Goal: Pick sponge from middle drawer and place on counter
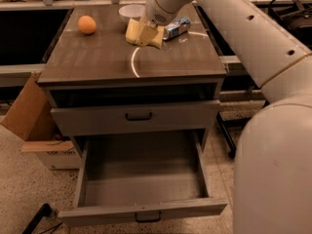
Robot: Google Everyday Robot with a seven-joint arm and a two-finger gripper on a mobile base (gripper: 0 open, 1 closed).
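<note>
The pale yellow sponge (140, 34) is in my gripper (147, 30) at the far middle of the counter (107, 57), well above its surface. The gripper comes in from the upper right on the white arm and is opening to let go of the sponge. The middle drawer (141, 179) stands pulled open below, with a bare grey floor. The handled drawer front (136, 116) above it is shut.
An orange fruit (87, 24) lies at the counter's far left. A white bowl (131, 11) stands at the far middle, just behind the sponge. A shiny blue-silver packet (176, 28) lies right of the sponge. A cardboard box (34, 126) stands on the floor left of the cabinet.
</note>
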